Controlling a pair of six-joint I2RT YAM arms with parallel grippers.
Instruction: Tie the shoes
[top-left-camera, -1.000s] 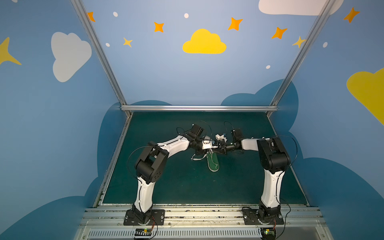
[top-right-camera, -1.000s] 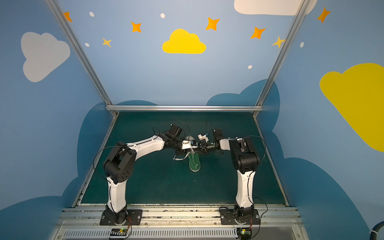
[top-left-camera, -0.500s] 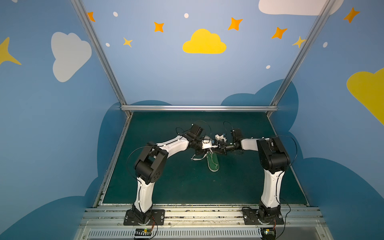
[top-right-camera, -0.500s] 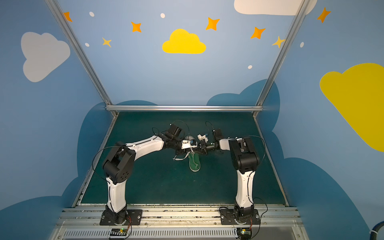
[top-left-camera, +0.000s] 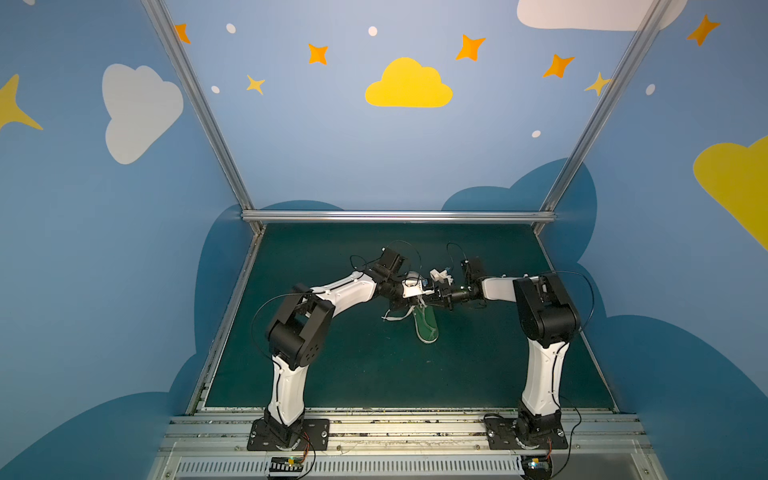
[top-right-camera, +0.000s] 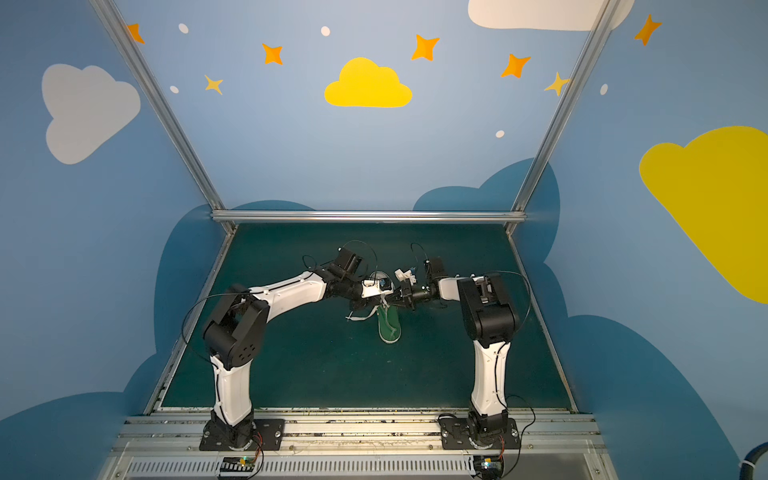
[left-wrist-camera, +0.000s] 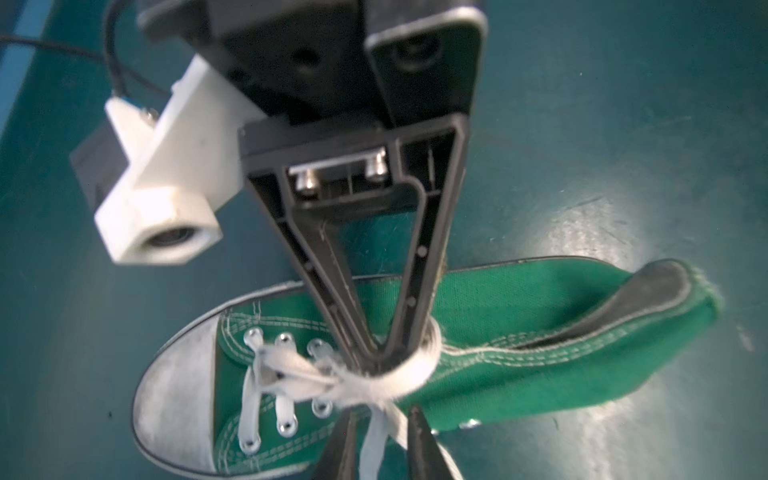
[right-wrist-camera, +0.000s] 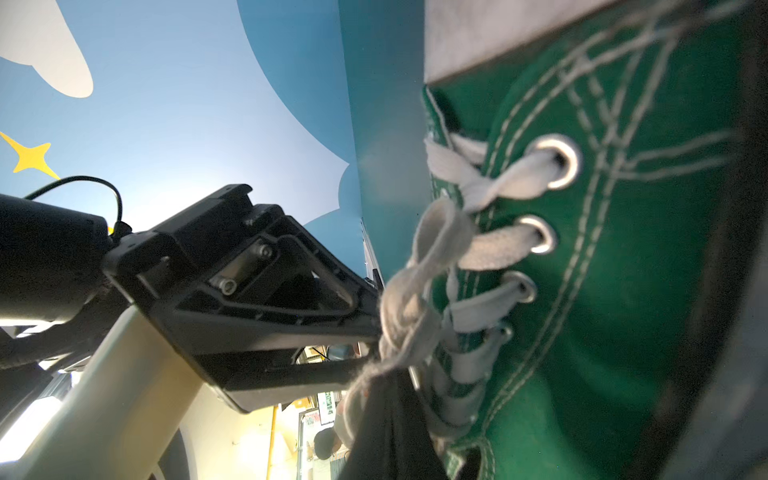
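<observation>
Left wrist view: caught the sneaker (left-wrist-camera: 540, 374) resting on the teal mat (left-wrist-camera: 623, 124), green canvas up, white toe cap (left-wrist-camera: 174, 395) at one end and flattened heel at the other. Saw the white laces (left-wrist-camera: 299, 374) threaded through the eyelets and drawn into a twist over the tongue. Found that twist wound round the tip of the right gripper (left-wrist-camera: 376, 359), pressed together there and pinching the lace. Spotted the left gripper (left-wrist-camera: 382, 415) just beside it, fingers (left-wrist-camera: 419, 440) standing a little apart, with one strand running loose between them.

From the right wrist view, met the same knot bunched at the tip of the left gripper, with a sliver of background showing between its fingers.

In both top views, placed the sneaker (top-left-camera: 426, 326) (top-right-camera: 389, 326) near the middle of the mat, toe toward 12 o'clock and heel toward 6. Noted a loose lace end (top-left-camera: 390, 319) trailing on the mat toward 9 o'clock of the shoe. Traced the left arm (top-left-camera: 345, 291) reaching in from 8 o'clock and the right arm (top-left-camera: 498, 289) from 3 o'clock, meeting over the 12 o'clock end of the shoe.
</observation>
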